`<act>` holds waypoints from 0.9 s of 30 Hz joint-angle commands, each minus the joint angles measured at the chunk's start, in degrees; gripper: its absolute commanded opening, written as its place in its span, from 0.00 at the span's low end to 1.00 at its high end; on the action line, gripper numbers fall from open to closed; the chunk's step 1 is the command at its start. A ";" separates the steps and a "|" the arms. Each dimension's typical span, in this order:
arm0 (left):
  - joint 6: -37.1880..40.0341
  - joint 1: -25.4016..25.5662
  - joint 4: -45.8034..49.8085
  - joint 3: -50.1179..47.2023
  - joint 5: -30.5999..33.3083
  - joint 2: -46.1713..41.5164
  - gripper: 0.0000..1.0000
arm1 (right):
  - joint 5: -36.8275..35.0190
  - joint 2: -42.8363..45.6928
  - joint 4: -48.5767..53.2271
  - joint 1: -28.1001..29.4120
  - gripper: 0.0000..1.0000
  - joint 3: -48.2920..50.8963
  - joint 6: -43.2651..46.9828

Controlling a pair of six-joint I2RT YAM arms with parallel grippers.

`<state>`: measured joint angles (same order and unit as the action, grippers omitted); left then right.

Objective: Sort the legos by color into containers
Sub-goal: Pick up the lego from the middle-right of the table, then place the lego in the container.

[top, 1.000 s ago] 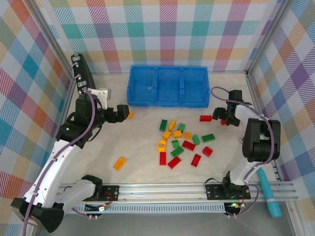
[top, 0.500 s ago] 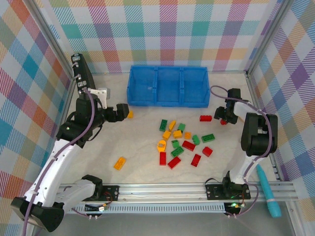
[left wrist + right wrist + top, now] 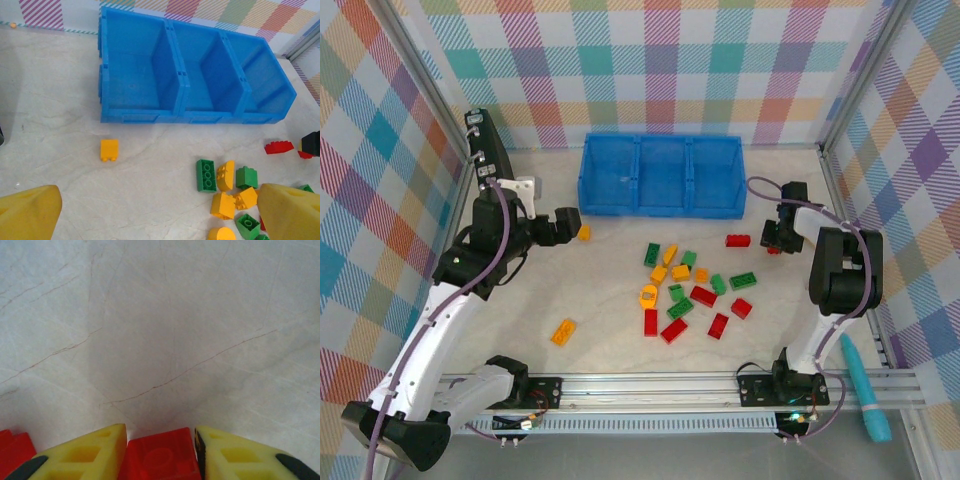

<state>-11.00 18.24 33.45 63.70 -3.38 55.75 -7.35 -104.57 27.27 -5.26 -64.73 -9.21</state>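
**Right gripper pinches a red brick**

We see the right gripper [image 3: 160, 447] clamped on a red brick [image 3: 159, 460], its yellow fingers [image 3: 85, 452] touching both sides, low over the table [image 3: 175, 315] right of the blue bin [image 3: 660, 208]. Our left gripper [image 3: 157, 195] gapes wide above a yellow brick [image 3: 109, 149] that lies just in front of the bin's left compartment [image 3: 132, 75]. The other legos [image 3: 685, 290] lie scattered mid-table.

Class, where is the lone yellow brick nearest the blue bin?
In the top view the yellow brick lies on the table's left side, just in front of the left corner of the blue bin, beside the left gripper.
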 commanded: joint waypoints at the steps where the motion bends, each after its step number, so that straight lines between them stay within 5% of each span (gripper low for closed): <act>1: -0.60 0.39 2.50 2.33 0.22 -0.99 1.00 | -0.56 -0.38 2.37 -0.37 0.34 -0.75 0.53; 9: 6.63 0.42 17.23 16.68 -1.98 5.84 1.00 | 2.56 7.55 7.30 -0.37 0.29 -3.65 -0.59; 16: 13.21 0.62 23.05 26.83 -5.79 8.92 1.00 | 12.52 15.96 9.91 1.34 0.27 -12.20 -0.91; 21: 13.91 1.36 37.63 48.84 -8.11 18.36 1.00 | 12.97 14.19 13.39 6.97 0.27 -24.64 2.17; 27: 14.21 1.98 41.40 63.40 -3.49 23.10 1.00 | 10.28 4.89 15.56 13.81 0.27 -36.27 5.83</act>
<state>1.80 19.66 68.84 122.93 -8.71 77.82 3.33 -94.89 38.92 6.96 -98.76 -6.31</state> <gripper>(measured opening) 0.998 0.341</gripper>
